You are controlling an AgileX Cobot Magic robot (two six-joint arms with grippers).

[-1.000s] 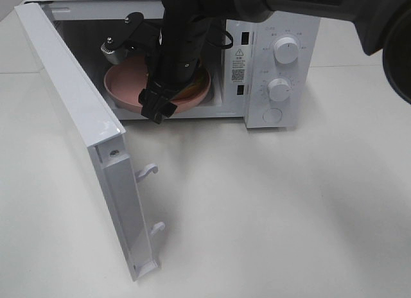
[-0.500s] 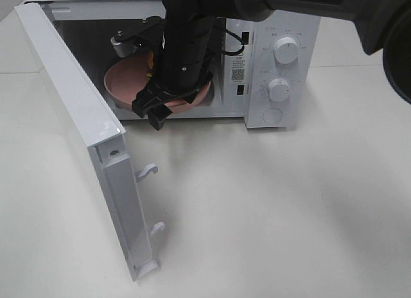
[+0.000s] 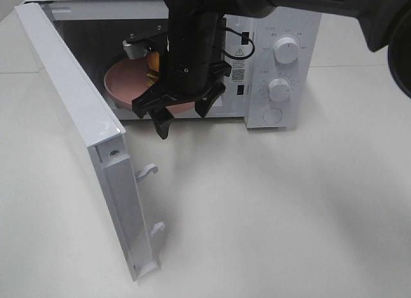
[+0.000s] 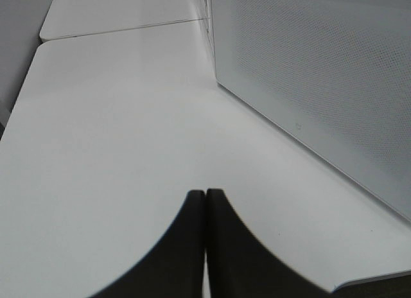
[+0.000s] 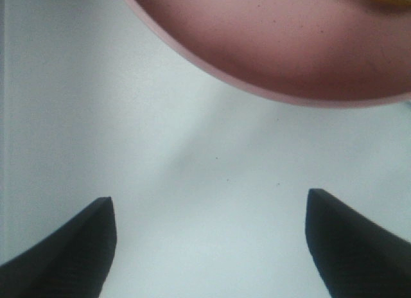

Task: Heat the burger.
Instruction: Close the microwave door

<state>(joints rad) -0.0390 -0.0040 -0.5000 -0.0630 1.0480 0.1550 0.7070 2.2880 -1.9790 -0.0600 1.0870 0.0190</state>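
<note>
The right pincer point(image 3: 181, 118) gaped wide, empty; the burger point(image 3: 153, 63) sat plated inside the microwave point(image 3: 282, 67), ready for heating.

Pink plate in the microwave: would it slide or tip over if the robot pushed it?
The round pink plate looks wide and shallow, so it probably wouldn't tip. It sits on a smooth white microwave floor, so it would likely slide easily.

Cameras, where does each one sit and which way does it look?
Exterior high: up high, looking down at the microwave; right arm and open right claw show.
Left wrist: on left arm, looking along the table; shut left claw shows.
Right wrist: on right arm, facing the plate; open right claw shows.
Shared: high and right wrist views both see the plate.
</note>
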